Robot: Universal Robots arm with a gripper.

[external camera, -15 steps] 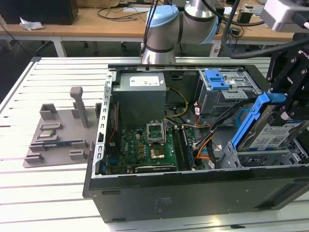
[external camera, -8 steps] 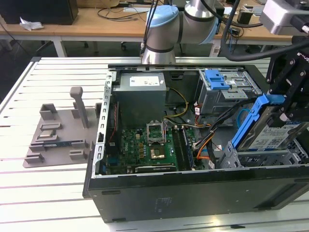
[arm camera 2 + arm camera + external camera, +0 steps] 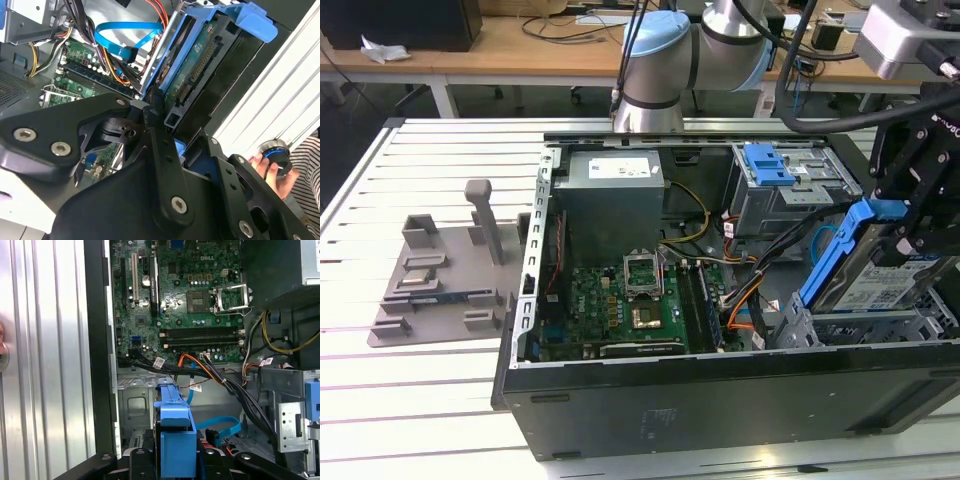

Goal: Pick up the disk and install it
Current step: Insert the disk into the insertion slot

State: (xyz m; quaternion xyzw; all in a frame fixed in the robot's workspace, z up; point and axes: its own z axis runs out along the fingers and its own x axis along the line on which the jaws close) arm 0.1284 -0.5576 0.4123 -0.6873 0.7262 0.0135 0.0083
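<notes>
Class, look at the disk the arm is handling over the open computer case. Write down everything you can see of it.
The disk is a flat silver metal drive with a white-and-blue label, framed by blue plastic rails with a blue tab at its raised end. The second wrist view shows its circuit-board underside and connector. It is steeply tilted, with its lower end down in the grey drive cage, clamped in the gripper.

Label (image 3: pixel 900 290) on the disk (image 3: pixel 865 270): white and blue, barcodes; I can't read its print.
Sticker (image 3: pixel 620 168) on the power supply (image 3: pixel 610 205): white, lettering too small for me.
Tags (image 3: pixel 159 362) on the cables (image 3: pixel 220 375): white, print unreadable.
</notes>
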